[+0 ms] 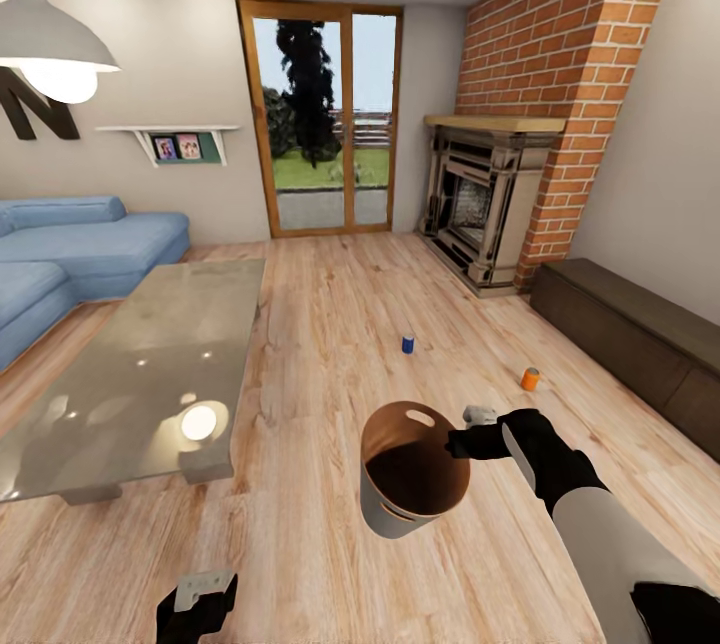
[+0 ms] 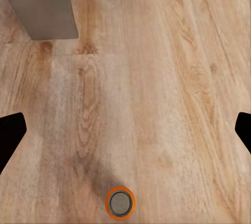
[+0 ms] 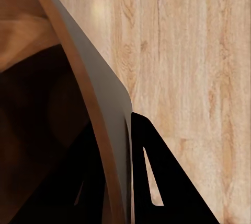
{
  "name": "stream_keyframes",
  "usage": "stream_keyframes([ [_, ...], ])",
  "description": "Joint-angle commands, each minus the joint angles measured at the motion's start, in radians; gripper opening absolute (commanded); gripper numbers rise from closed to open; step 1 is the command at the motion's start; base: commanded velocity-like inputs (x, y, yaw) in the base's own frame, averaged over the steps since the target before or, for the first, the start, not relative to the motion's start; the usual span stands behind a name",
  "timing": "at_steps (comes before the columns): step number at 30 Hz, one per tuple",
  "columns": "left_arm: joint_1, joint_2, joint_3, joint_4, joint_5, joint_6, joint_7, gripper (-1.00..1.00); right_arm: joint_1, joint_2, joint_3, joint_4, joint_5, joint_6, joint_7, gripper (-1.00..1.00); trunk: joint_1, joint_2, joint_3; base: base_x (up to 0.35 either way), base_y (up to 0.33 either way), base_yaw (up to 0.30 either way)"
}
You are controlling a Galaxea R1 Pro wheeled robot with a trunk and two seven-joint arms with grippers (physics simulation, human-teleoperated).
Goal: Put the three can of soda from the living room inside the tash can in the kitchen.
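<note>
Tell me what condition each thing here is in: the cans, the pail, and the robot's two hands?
blue can: upright on the floor.
orange can: upright on the floor, near the bench.
second orange can: upright on the floor, below the left gripper.
trash pail: held off the floor, tilted, nothing seen inside.
right gripper: clamped on the pail's rim.
left gripper: open, holding nothing.

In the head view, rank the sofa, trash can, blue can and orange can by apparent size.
1. Sofa, cropped at the edge.
2. Trash can, nearest the camera.
3. Orange can, slightly bigger than the blue can.
4. Blue can, smallest.
</note>
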Motion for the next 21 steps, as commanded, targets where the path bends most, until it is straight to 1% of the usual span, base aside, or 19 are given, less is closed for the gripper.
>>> stream_keyframes([
  [1,0.000,0.000,0.000,0.000,0.000,0.000,0.000,1.00,0.000,0.000,-0.002,-0.001,-0.023,0.006,0.005,-1.00,0.004,-0.007,-0.005,0.000,0.000,0.000],
  [21,0.000,-0.004,0.000,0.001,-0.002,0.007,0.000,1.00,0.000,0.000,-0.002,-0.001,-0.023,0.006,0.005,-1.00,0.081,-0.147,-0.099,0.000,0.000,0.000],
])
